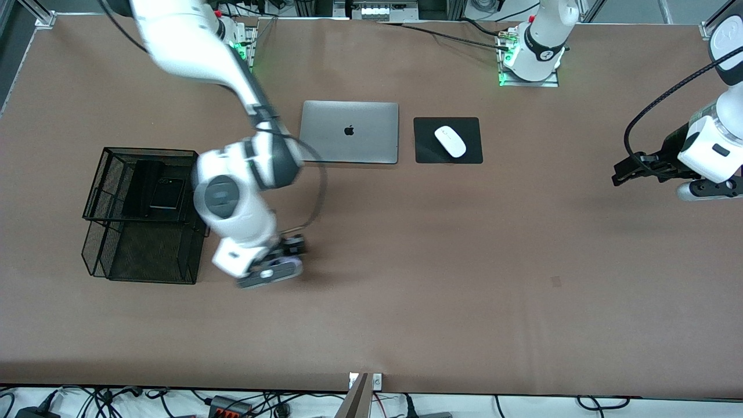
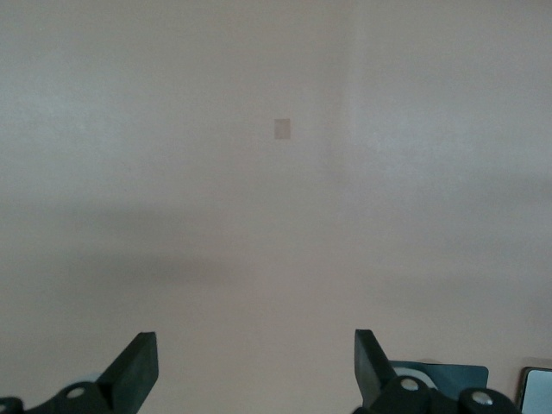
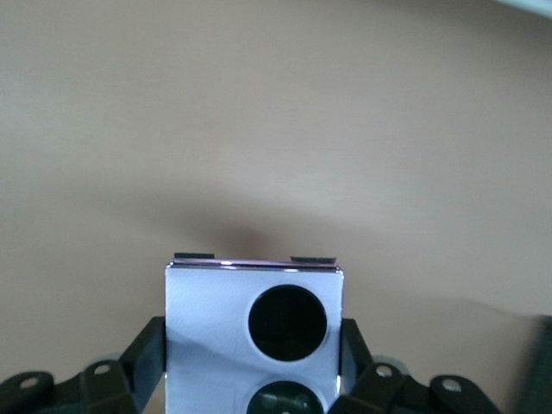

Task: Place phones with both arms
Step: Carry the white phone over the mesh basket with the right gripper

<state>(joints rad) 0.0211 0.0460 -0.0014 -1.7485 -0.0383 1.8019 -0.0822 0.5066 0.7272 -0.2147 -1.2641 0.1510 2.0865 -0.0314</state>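
Note:
The right arm reaches down from its base, and my right gripper [image 1: 277, 266] is shut on the lavender-white phone [image 1: 285, 269] over bare table beside the black mesh rack [image 1: 93, 218]. In the right wrist view this phone [image 3: 216, 328] fills the space between the fingers [image 3: 148, 355], its two black circles facing the camera. A small squarish black phone [image 1: 168, 193] and a long slim black phone [image 1: 141, 187] lie in the rack's upper tray. My left gripper [image 1: 622, 173] hangs open and empty over the left arm's end of the table, fingers [image 2: 136, 364] wide apart above bare tabletop.
A shut silver laptop [image 1: 349, 132] and a white mouse [image 1: 450, 141] on a black pad [image 1: 426, 152] lie near the arms' bases. The rack's lower tray [image 1: 152, 256] juts out toward the front camera. A small patch [image 1: 556, 281] marks the brown tabletop.

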